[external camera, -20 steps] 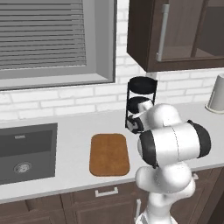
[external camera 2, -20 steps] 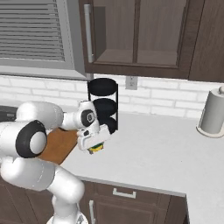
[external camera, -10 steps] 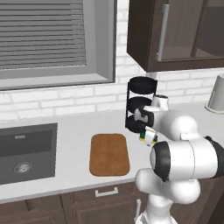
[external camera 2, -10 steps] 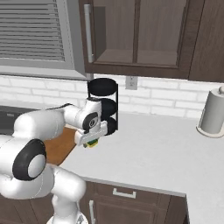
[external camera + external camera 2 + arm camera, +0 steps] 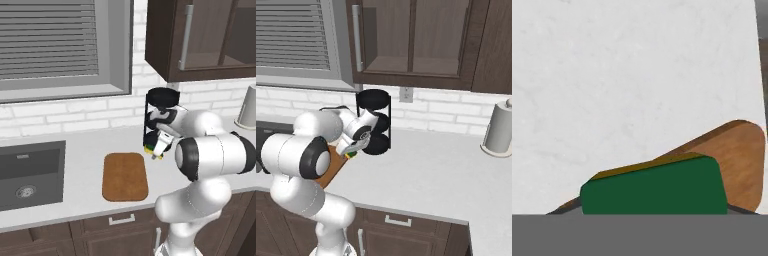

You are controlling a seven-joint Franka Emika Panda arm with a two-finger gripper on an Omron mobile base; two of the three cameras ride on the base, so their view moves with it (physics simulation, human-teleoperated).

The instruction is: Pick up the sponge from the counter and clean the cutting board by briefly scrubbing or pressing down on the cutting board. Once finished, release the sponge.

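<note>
My gripper (image 5: 156, 146) is shut on the sponge (image 5: 151, 149), a small dark green block over a yellow layer, and holds it above the light counter (image 5: 85, 150) just off the right edge of the cutting board (image 5: 124, 176). From the right base view the sponge (image 5: 351, 154) hangs under the gripper (image 5: 351, 148) at the far right corner of the brown board (image 5: 333, 165). In the hand view the green sponge (image 5: 654, 192) sits at the bottom, with the board (image 5: 739, 157) behind it and the bare counter (image 5: 637, 75) beyond.
A black round rack (image 5: 161, 107) stands against the brick wall right behind the gripper. The dark sink (image 5: 30, 170) lies left of the board. A paper towel roll (image 5: 498, 131) stands far right. Wall cabinets (image 5: 416, 40) hang overhead.
The arm has swung the gripper and the held sponge leftward from in front of the rack to the board's right edge. The grip has not changed.
</note>
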